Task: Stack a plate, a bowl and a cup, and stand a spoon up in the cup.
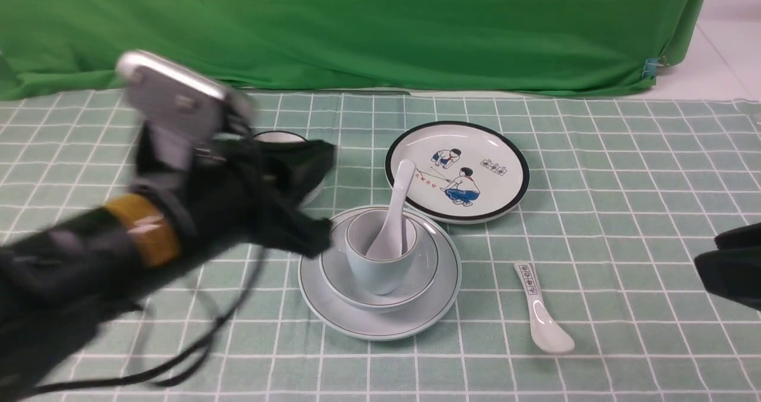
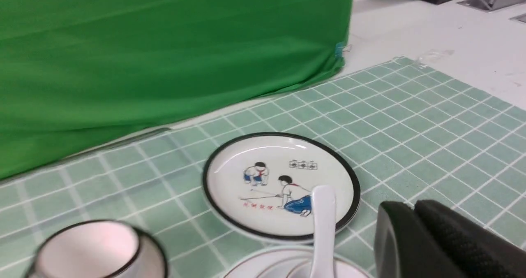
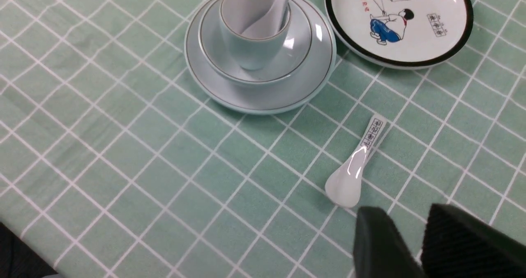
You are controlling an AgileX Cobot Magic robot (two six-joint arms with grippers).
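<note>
Stack looks done, white ceramic spoon standing in pale handleless cup; left tool shut empty, right tool slightly parted; I'd withdraw.

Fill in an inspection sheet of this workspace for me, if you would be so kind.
Surface: green checked tablecloth, flat, no spills seen.
Job's things: plate carries the bowl, the cup stands in the bowl, and the spoon leans in the cup with its handle up.
Clutter: cartoon plate behind the stack; printed spoon lying to its right; black-rimmed cup behind the left arm.
Grippers: left gripper shut, empty, beside the stack; right gripper slightly open, empty, near the printed spoon.
Cables: black cable hanging under the left arm.
Surroundings: green backdrop; white floor.
</note>
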